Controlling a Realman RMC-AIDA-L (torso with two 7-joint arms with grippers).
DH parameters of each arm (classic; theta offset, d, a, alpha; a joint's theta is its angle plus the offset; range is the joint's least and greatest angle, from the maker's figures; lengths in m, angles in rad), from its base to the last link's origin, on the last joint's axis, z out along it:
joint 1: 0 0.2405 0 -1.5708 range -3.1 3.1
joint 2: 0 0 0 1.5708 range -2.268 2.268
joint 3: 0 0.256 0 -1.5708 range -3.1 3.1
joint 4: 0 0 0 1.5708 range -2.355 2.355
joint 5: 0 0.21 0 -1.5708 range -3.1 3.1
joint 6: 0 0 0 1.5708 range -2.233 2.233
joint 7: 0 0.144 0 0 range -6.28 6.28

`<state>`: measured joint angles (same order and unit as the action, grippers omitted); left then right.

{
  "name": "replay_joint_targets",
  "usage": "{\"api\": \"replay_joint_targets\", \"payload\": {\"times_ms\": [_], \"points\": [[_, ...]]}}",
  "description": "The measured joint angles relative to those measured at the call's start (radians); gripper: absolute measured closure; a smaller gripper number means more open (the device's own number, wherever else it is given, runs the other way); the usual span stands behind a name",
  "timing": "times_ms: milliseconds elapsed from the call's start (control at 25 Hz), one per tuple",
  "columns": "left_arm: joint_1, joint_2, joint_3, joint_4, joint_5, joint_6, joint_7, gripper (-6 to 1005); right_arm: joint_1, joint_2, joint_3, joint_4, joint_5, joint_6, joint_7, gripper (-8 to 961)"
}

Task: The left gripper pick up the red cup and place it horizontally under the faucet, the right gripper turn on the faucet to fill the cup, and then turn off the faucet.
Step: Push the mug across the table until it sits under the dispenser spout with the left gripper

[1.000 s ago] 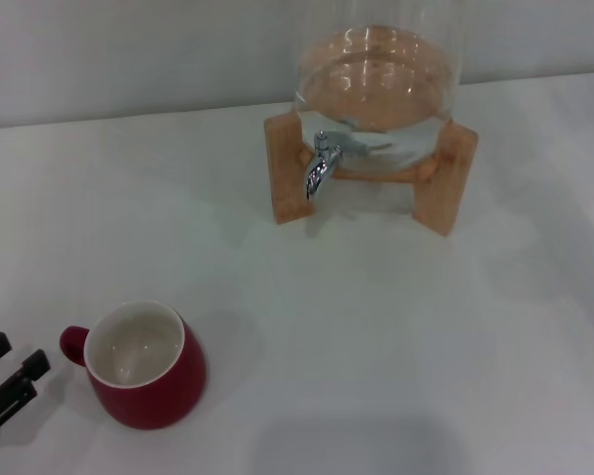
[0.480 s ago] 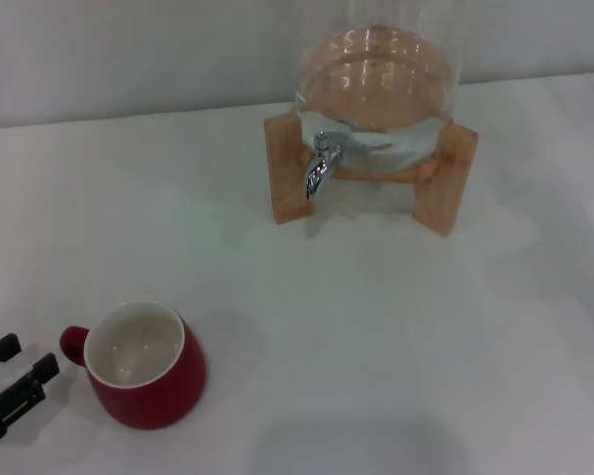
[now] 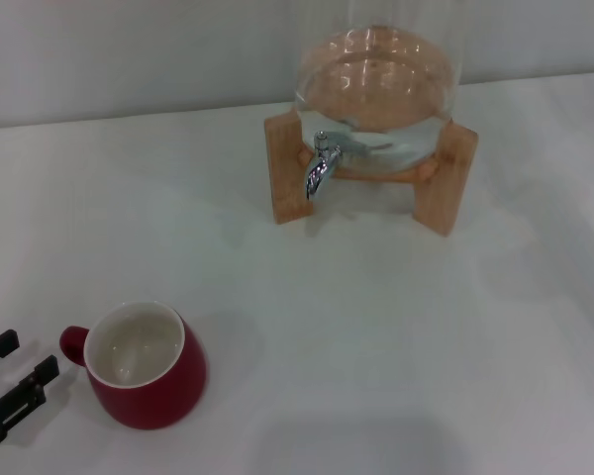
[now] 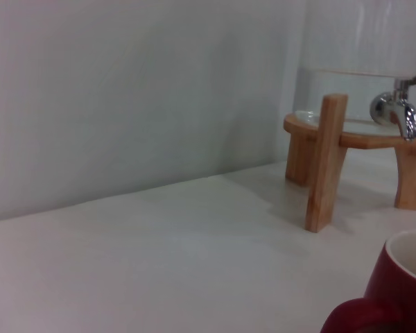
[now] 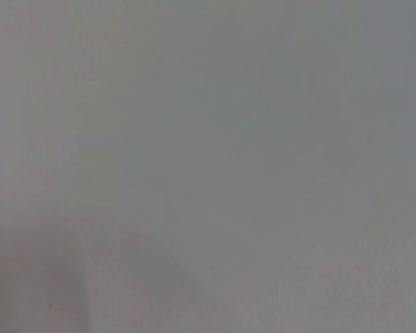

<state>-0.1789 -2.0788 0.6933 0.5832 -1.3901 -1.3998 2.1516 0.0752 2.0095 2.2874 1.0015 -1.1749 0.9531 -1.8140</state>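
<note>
Left tool [image 3: 15,366] rests low on the white bench [image 3: 376,336], fingers spread, just beside the red cup [image 3: 147,366] handle, slightly nearer than before. Faucet [image 3: 322,166], glass jar [image 3: 381,89] and wooden stand [image 3: 287,173] sit together, well away from the cup, path unobstructed.

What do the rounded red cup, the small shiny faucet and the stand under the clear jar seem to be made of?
The rounded red cup looks like glazed ceramic: glossy red outside, white inside. The small shiny faucet looks like chromed metal, going by its mirror-like silver surface, though plated plastic is possible. The stand looks like light, unpainted wood with a matt tan surface. The clear jar looks like glass, being transparent.
</note>
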Motion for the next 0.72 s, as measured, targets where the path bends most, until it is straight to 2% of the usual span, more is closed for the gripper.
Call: {"api": "replay_joint_targets", "payload": {"times_ms": [720], "points": [[-0.063,-0.003,0.005,-0.051,0.010,0.059,0.030,381,0.003,0.000,0.002,0.000,0.001,0.001,-0.002,322]]}}
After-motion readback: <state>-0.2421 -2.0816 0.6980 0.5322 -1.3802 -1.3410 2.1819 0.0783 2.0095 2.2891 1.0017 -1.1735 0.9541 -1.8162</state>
